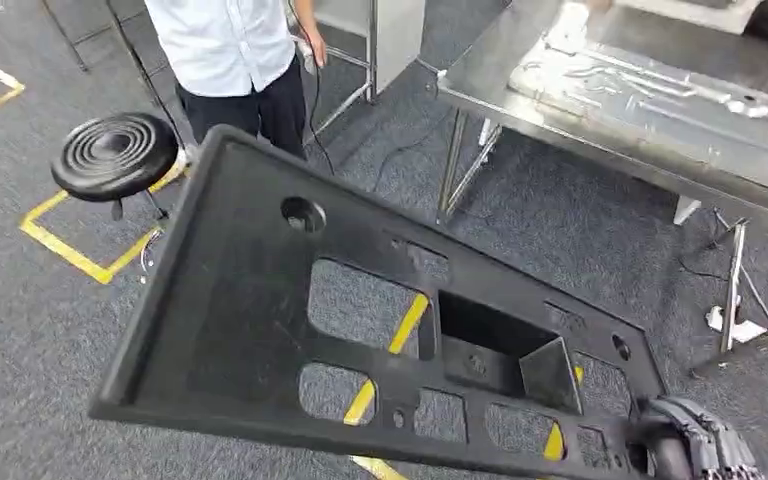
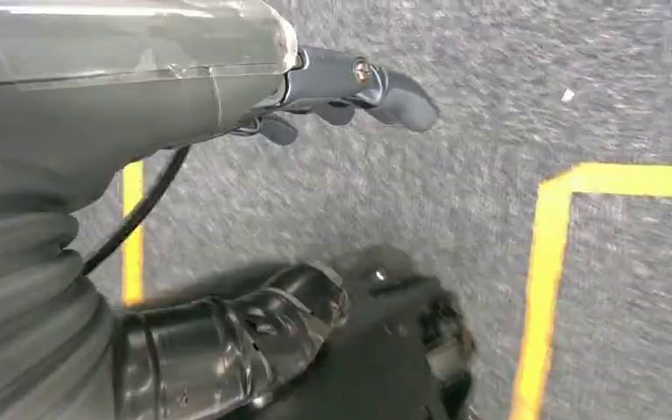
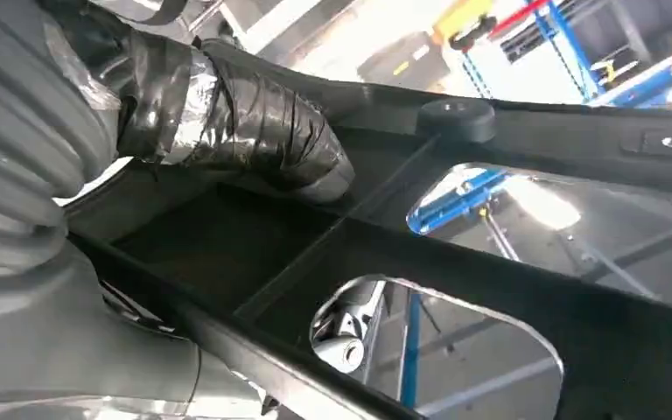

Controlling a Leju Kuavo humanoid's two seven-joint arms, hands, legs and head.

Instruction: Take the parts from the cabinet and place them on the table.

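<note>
A large black plastic panel with several cut-outs hangs tilted over the carpet and spans most of the head view. My right hand grips its near right corner. In the right wrist view the taped thumb of that hand presses on the panel's ribbed inner face. My left hand hangs over the grey carpet with its fingers apart and nothing in them. The steel table stands at the far right, beyond the panel.
A silvery sheet-metal part lies on the table. A person in a white shirt stands just past the panel's far corner. A black round stool stands to the left. Yellow tape lines mark the carpet.
</note>
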